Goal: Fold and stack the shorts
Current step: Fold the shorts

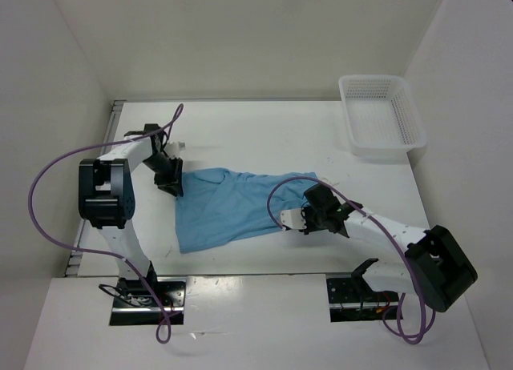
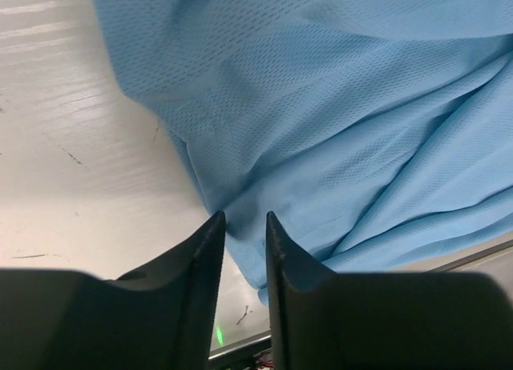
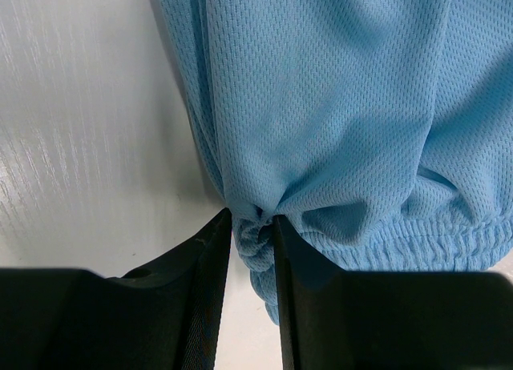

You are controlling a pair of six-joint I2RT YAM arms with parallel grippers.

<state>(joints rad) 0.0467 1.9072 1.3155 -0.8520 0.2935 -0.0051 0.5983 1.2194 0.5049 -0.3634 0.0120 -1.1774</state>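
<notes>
The shorts (image 1: 232, 206) are spread on the counter (image 1: 264, 134) with open surface left all round, the waistband (image 3: 401, 242) pinched in the right claw (image 3: 252, 226), and the left claw (image 2: 244, 222) held narrowly parted at a fabric edge, its grip not determinable.

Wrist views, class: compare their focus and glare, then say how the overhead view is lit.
Left wrist: the weave of the shorts blurs toward the left claw, streaky glare on the table. Right wrist: weave crisp, dark folds above the waistband. Top external: soft, even light, hardly any shadow.

Sky-blue mesh shorts (image 1: 232, 206), spread out, creased — elastic waistband (image 3: 417, 243) seemingly bunched at right end
</notes>
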